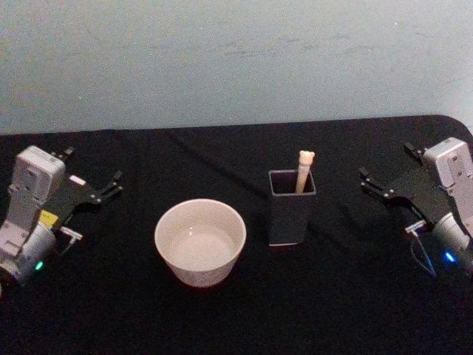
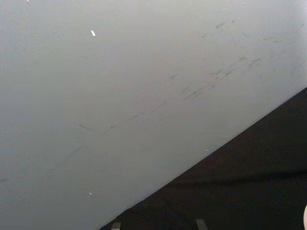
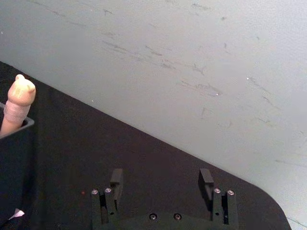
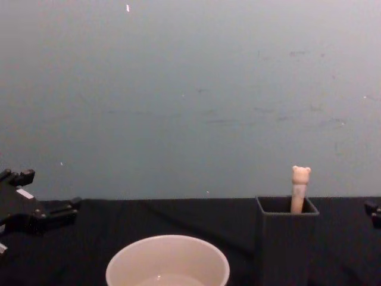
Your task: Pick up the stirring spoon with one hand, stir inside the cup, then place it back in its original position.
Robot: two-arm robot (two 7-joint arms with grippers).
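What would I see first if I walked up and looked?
A tiny bear head on the spoon pokes up out of the dark holder, right of centre on the black table. Just left of it stands a big cream cup. The left tool and right tool sit open at the table's two sides.

Matt surfaces surrounding a glossy cup (image 1: pixel 196 275)
Black cloth (image 1: pixel 347 296) is lying matt — the holder (image 1: pixel 288 218) is looking dull, the wall (image 1: pixel 222 59) showing scuffs.
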